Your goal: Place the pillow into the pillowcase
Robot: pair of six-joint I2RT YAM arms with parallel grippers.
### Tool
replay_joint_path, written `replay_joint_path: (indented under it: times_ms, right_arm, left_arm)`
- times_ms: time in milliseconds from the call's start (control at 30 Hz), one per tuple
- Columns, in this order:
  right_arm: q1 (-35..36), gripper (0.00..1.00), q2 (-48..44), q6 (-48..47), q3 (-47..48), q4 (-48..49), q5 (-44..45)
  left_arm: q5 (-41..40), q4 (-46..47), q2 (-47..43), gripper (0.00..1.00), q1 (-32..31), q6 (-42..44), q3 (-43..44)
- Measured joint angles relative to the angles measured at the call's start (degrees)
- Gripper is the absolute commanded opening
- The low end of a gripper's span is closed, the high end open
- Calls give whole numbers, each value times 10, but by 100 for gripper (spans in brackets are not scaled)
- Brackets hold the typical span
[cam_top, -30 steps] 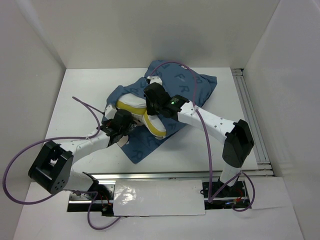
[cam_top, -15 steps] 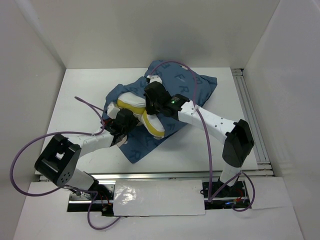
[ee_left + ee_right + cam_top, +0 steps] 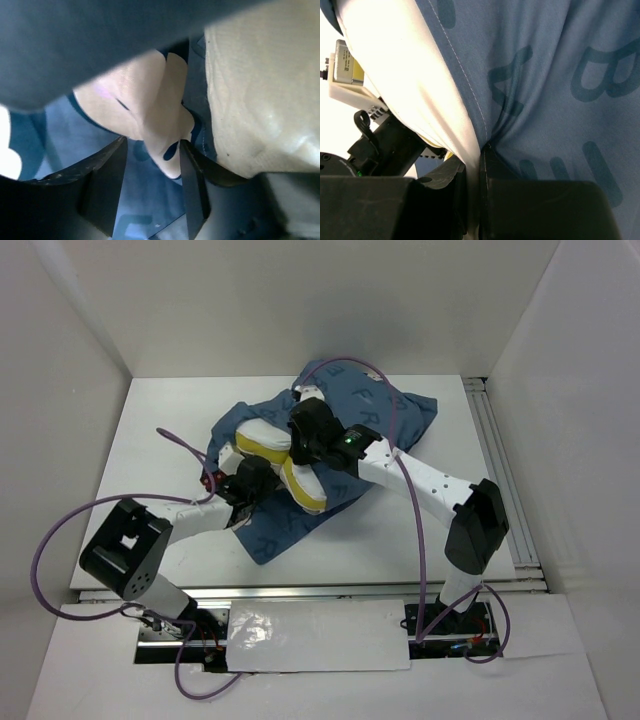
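Observation:
The dusty-blue pillowcase (image 3: 390,405) lies crumpled mid-table. The white pillow (image 3: 262,440) with its yellow band sticks out of its near-left side, partly covered by cloth. My right gripper (image 3: 303,435) sits over the pillow. In the right wrist view it (image 3: 479,165) is shut on a fold of pillowcase (image 3: 560,75), blue outside and pale inside. My left gripper (image 3: 245,482) is at the pillow's near-left end. In the left wrist view it (image 3: 150,167) is open over blue cloth with a cream print patch (image 3: 150,110). The pillow (image 3: 260,90) lies to its right.
White enclosure walls stand on three sides. An aluminium rail (image 3: 500,470) runs along the table's right edge. A purple cable (image 3: 60,530) loops left of the left arm, and another (image 3: 385,390) arches over the right arm. A mounting rail (image 3: 320,595) crosses the near edge.
My left arm has swung in and pushed its gripper further toward the pillow's near-left end. The near corner of the pillowcase has shifted slightly. My right gripper keeps its grip, barely moved.

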Motion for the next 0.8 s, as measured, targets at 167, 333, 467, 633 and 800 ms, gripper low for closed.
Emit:
replay_joint_path:
  times_ms: [167, 333, 467, 633, 800]
  right_arm:
    - [-2, 0, 0, 0, 0, 0, -2]
    - [-2, 0, 0, 0, 0, -1, 7]
    - [1, 0, 8, 1, 7, -13, 47]
    - [13, 0, 75, 10, 35, -26, 125]
    - [8, 0, 146, 26, 53, -35, 161]
  left_arm:
    - [0, 23, 26, 33, 0, 0, 14]
    - [8, 9, 49, 0, 0, 5, 55]
    - [31, -35, 28, 0, 2, 37, 63]
    - [124, -116, -81, 0, 34, 143, 63]
    - [189, -208, -179, 0, 75, 231, 52]
